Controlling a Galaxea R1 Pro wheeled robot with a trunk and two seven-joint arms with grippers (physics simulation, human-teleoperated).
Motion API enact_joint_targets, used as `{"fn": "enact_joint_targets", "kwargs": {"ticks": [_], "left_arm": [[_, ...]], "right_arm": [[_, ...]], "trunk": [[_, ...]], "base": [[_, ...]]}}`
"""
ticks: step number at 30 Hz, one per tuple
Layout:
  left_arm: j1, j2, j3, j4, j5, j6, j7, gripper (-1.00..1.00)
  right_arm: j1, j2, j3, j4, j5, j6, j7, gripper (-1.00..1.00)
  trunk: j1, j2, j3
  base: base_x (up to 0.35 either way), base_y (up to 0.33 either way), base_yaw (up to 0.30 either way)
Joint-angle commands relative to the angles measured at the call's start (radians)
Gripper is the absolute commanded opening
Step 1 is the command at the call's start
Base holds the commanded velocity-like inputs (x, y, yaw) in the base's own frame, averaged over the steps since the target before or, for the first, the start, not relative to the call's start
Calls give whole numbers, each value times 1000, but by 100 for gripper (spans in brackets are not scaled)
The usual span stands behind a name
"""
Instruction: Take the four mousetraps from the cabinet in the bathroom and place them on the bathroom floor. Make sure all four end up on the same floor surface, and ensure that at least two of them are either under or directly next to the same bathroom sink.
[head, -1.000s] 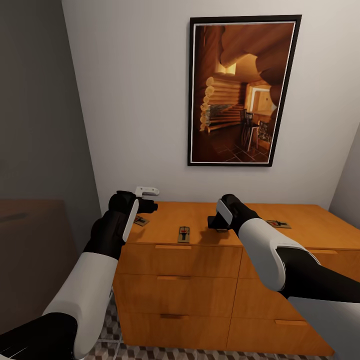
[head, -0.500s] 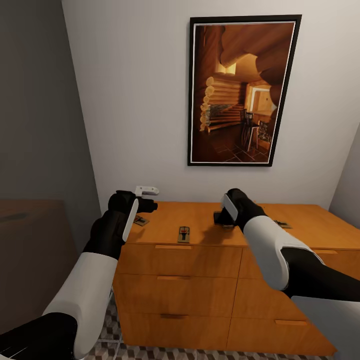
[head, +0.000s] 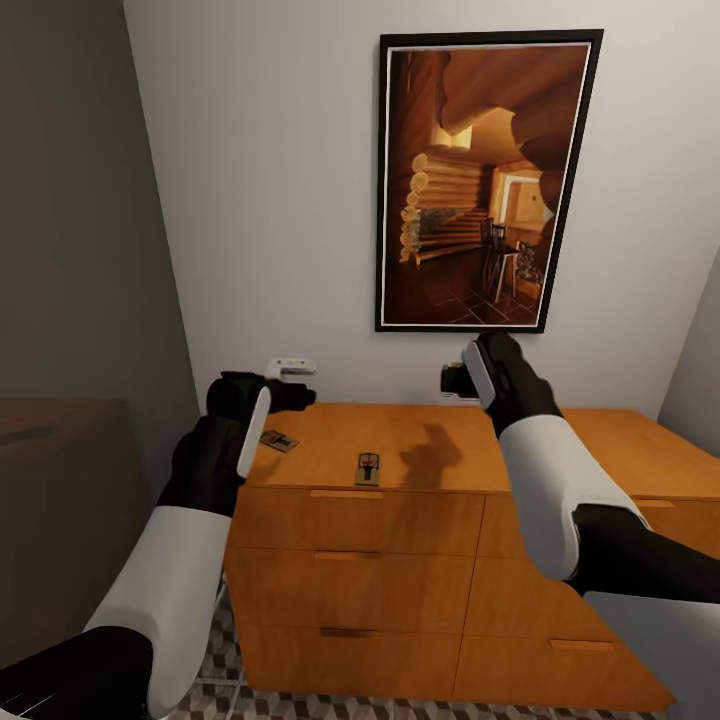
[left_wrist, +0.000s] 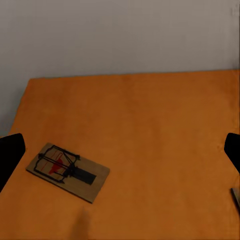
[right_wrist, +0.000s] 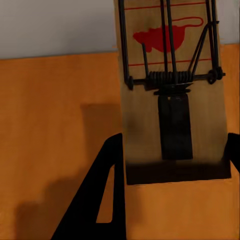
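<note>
My right gripper hangs above the orange-brown cabinet, shut on a mousetrap. In the right wrist view the brown board with its red mouse print sits between the dark fingers. Two more mousetraps lie on the cabinet top, one near its left end and one by the front edge. My left gripper hovers open just above the left-end mousetrap, fingertips wide apart. A strip of the cube-patterned bathroom floor shows below the drawers.
A large framed picture hangs on the white wall behind the cabinet. A grey wall stands close on the left. The cabinet's drawer fronts are closed.
My right gripper has risen from the cabinet top with the mousetrap in it and shifted slightly right. The left gripper has lifted a little.
</note>
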Motion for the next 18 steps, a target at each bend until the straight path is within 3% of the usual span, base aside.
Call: {"fn": "enact_joint_targets", "kwargs": {"ticks": [1,5,8,18], "left_arm": [[-1,0,-1,-4,25,4,0,100],[-1,0,-2,-5,127,3,1,100],[-1,0,-1,-7,169,3,3,100],[-1,1,-1,-8,188,4,7,100]], "right_arm": [[-1,0,-4,-14,-3,3,0,-100],[-1,-2,-5,-30,-8,3,2,-100],[-1,-1,-1,-34,-9,3,3,-100],[-1,-5,3,-45,-9,3,5,-100]], "trunk": [[0,-1,-1],[0,-1,-1],[0,-1,-1],[0,-1,-1]], "base": [[0,0,0],[0,0,0],[0,0,0],[0,0,0]]}}
